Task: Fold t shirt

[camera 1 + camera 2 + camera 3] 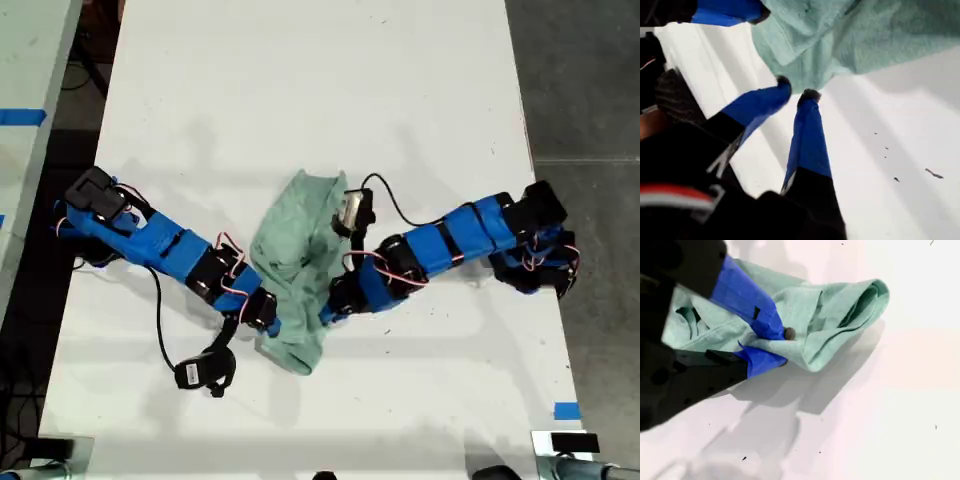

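White worktop (300, 80) carries the crumpled t shirt (295, 250); my first tool (794, 89) hangs spread beside its hem, my second tool (779, 346) has a fold between its fingers.

The t shirt (295, 245) is so bunched that its sleeves and neck cannot be told apart, and in the exterior view two arms cover its near edges. The second hand (776, 347) leaves the fold between its fingers in sight. Behind the first hand (796, 94) the arm is a dark blur, and the cloth there runs off the picture's edge.
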